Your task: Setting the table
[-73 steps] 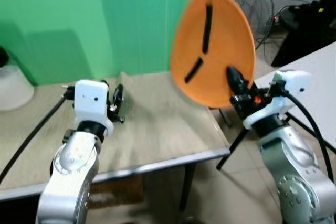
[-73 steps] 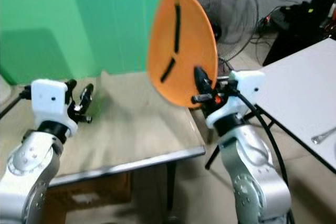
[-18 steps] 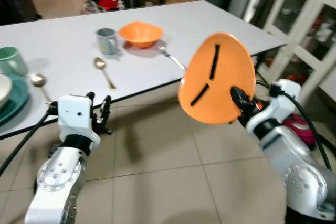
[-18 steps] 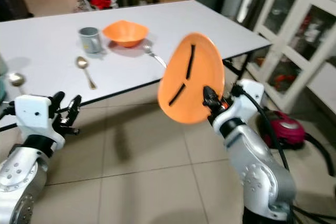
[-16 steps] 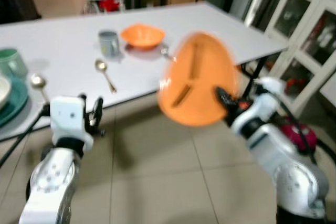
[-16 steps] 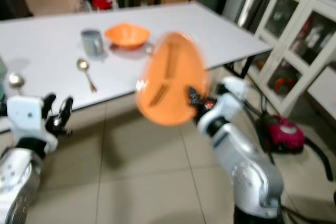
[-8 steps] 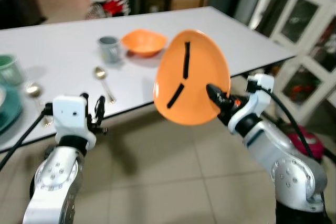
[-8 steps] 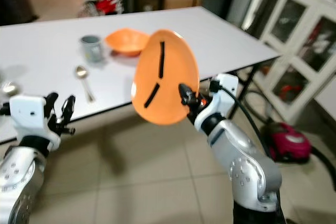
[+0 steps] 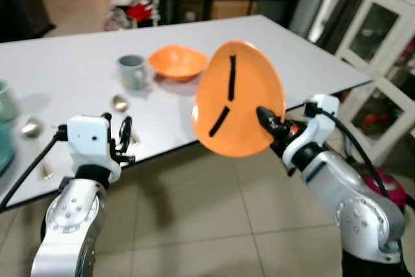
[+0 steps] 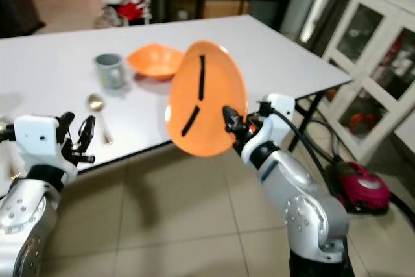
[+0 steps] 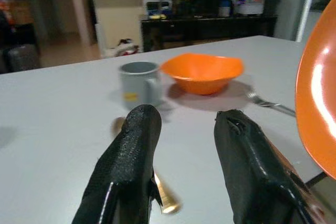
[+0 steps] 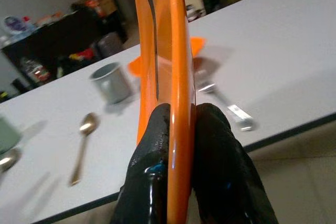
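Pinching orange plate (image 9: 238,98) rim upright, right gripper (image 12: 181,129) jaws clamped, left gripper (image 11: 186,145) jaws spread

A long white table (image 10: 272,47) stands on a beige tiled floor (image 10: 175,225) — white glass-door cabinets (image 10: 382,50) to one side, a red vacuum cleaner (image 10: 361,185) beneath them, dark shelving (image 11: 210,9) behind.

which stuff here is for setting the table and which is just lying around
For the job:
orange plate, pinched upright in the right tool
orange bowl
grey mug
spoon
fork
white table

Lying about:
red vacuum cleaner
white glass cabinet
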You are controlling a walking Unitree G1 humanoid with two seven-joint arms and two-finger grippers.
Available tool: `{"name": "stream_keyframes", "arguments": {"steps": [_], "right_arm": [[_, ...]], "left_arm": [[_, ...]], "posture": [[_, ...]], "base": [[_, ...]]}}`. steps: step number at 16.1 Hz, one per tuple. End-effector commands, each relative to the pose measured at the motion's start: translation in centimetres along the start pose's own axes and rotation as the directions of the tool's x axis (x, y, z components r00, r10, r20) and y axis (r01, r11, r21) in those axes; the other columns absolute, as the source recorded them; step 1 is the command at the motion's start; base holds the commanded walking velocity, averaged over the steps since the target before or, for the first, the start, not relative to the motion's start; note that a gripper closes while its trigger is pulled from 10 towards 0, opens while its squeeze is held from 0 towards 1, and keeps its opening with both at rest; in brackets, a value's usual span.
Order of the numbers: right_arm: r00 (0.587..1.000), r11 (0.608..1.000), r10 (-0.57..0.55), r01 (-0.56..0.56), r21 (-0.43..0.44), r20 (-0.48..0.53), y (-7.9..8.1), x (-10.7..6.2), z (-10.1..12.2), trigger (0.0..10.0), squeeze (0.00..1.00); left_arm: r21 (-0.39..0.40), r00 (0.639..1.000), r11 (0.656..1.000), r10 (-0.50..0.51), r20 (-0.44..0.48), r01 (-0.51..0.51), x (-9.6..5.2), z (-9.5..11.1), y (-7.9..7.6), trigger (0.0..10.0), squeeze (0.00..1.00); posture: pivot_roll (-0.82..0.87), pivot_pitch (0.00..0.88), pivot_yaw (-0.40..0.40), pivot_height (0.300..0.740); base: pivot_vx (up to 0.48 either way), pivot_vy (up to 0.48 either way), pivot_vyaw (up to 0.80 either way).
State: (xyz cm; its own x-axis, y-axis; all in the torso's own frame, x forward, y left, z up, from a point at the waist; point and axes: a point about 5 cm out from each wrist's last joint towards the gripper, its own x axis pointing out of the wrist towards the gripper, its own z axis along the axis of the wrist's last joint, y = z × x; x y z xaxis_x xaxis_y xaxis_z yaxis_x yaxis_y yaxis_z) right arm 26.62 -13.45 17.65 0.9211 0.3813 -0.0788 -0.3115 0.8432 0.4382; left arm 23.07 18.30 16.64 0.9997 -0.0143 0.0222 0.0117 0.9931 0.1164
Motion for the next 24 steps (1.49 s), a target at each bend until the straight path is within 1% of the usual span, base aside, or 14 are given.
{"name": "stream_keyframes", "arguments": {"steps": [1, 4, 6, 8, 10, 12, 14, 16, 19, 20, 21, 22, 23, 24], "right_arm": [[0.999, 1.0, -0.004, 0.006, -0.026, 0.045, -0.3, -0.4, 1.1, 10.0, 0.0], [0.999, 0.999, 0.023, -0.021, -0.041, 0.035, 0.2, -0.3, 1.0, 10.0, 0.0], [0.999, 1.0, 0.019, -0.018, -0.019, 0.031, 0.1, -0.3, 0.9, 10.0, 0.0], [0.999, 1.0, 0.024, -0.023, -0.019, 0.025, 0.1, -0.3, 0.8, 10.0, 0.0], [0.997, 0.996, 0.078, -0.078, -0.033, -0.002, 0.6, -0.4, 0.6, 10.0, 0.0], [0.991, 0.991, 0.13, -0.13, 0.019, -0.04, 1.1, -0.5, 0.0, 10.0, 0.0], [0.967, 0.97, 0.24, -0.234, 0.071, -0.09, 1.8, -0.9, -0.4, 10.0, 0.0], [0.961, 0.963, 0.258, -0.248, 0.108, -0.096, 1.9, -1.1, -0.4, 10.0, 0.0], [0.961, 0.965, 0.228, -0.202, 0.169, -0.154, 1.4, -1.3, -1.2, 10.0, 0.0], [0.958, 0.969, 0.198, -0.159, 0.187, -0.208, 1.0, -1.2, -1.9, 10.0, 0.0], [0.956, 0.97, 0.149, -0.092, 0.223, -0.254, 0.5, -0.9, -2.8, 10.0, 0.0], [0.955, 0.968, 0.138, -0.076, 0.237, -0.261, 0.3, -0.8, -3.0, 10.0, 0.0], [0.957, 0.954, 0.123, -0.041, 0.298, -0.262, -0.1, -0.4, -3.2, 10.0, 0.0], [0.957, 0.949, 0.115, -0.026, 0.314, -0.268, -0.4, -0.1, -3.3, 10.0, 0.0]], "left_arm": [[-0.007, 1.0, 1.0, -0.02, -0.007, 0.02, 0.0, -0.1, -0.6, 10.0, 0.0], [-0.009, 1.0, 1.0, -0.016, -0.008, 0.016, -0.1, -0.1, -0.6, 10.0, 0.0], [-0.009, 1.0, 1.0, -0.015, -0.008, 0.015, -0.1, -0.1, -0.6, 10.0, 0.0], [-0.008, 1.0, 1.0, -0.016, -0.009, 0.016, -0.1, -0.1, -0.6, 10.0, 0.0], [-0.002, 1.0, 1.0, -0.018, -0.009, 0.018, -0.2, -0.1, -0.6, 10.0, 0.0], [0.004, 1.0, 1.0, -0.017, -0.007, 0.017, -0.2, -0.1, -0.4, 10.0, 0.0], [0.001, 1.0, 1.0, -0.023, 0.004, 0.023, -0.3, 0.1, -0.5, 10.0, 0.0], [0.014, 0.999, 0.999, -0.036, -0.002, 0.036, -0.3, 0.0, -0.5, 10.0, 0.0], [0.011, 0.998, 0.998, -0.059, -0.012, 0.059, -0.5, -0.1, -0.5, 10.0, 0.0], [0.009, 0.995, 0.995, -0.097, -0.021, 0.097, -0.5, -0.3, -0.7, 10.0, 0.0], [0.006, 0.986, 0.987, -0.163, -0.032, 0.163, -0.5, -0.4, -1.0, 10.0, 0.0], [0.006, 0.981, 0.981, -0.193, -0.036, 0.193, -0.5, -0.4, -1.1, 10.0, 0.0], [0.015, 0.968, 0.969, -0.245, -0.048, 0.246, -0.6, -0.5, -1.1, 10.0, 0.0], [0.022, 0.963, 0.964, -0.265, -0.052, 0.266, -0.6, -0.5, -1.1, 10.0, 0.0]], "posture": [[-0.06, 0.015, -0.048, 0.74], [-0.06, 0.015, -0.055, 0.74], [-0.06, 0.013, -0.055, 0.74], [-0.06, 0.014, -0.054, 0.74], [-0.05, 0.016, -0.054, 0.74], [-0.05, 0.018, -0.055, 0.74], [-0.05, 0.023, -0.055, 0.74], [-0.05, 0.026, -0.055, 0.74], [-0.06, 0.032, -0.054, 0.74], [-0.06, 0.033, -0.05, 0.74], [-0.07, 0.037, -0.036, 0.74], [-0.07, 0.039, -0.031, 0.74], [-0.07, 0.039, -0.021, 0.74], [-0.07, 0.04, -0.02, 0.74]], "base": [[0.371, 0.0, 0.0], [0.37, 0.0, 0.43], [0.369, 0.0, 0.0], [0.373, 0.0, 0.0], [0.356, 0.0, 0.0], [0.268, 0.0, 0.0], [0.0, 0.0, 0.0], [0.0, 0.0, 0.0], [0.0, 0.0, 0.0], [0.0, 0.0, 0.0], [0.0, 0.0, 0.0], [0.0, 0.0, 0.0], [0.0, 0.0, 0.0], [0.0, 0.0, 0.0]]}}
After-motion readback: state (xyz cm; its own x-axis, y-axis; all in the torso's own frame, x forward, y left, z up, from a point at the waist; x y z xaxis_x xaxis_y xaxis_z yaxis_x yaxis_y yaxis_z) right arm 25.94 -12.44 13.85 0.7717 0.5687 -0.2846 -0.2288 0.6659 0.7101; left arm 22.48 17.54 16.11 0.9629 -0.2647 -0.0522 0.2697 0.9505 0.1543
